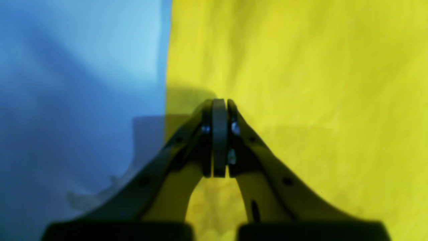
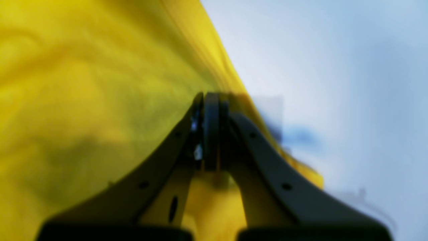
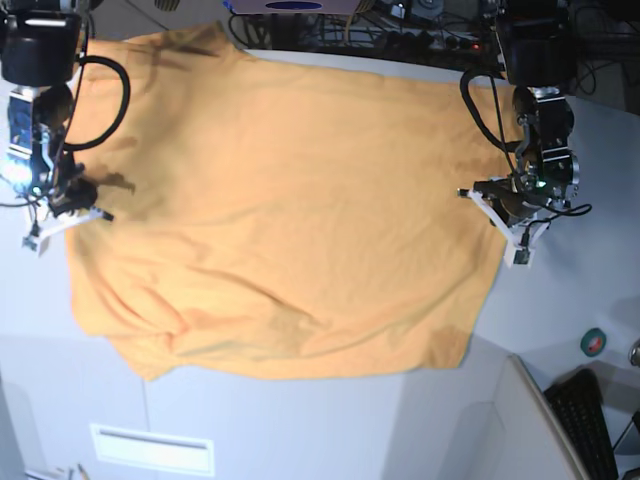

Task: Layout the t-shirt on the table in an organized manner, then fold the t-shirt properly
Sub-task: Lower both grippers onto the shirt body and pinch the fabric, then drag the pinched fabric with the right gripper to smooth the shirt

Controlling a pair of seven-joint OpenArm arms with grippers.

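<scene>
The orange-yellow t-shirt lies spread and lightly wrinkled across the white table; no print shows. My left gripper stands at the shirt's right edge in the base view. In the left wrist view its jaws are shut, tips down on the t-shirt just inside the hem, beside bare table. My right gripper is at the shirt's left edge. There it is shut on the t-shirt, whose folds run toward the tips.
A black keyboard and a green tape roll sit at the near right. Cables and equipment crowd the back edge. The shirt's lower hem lies well back from the table's front edge.
</scene>
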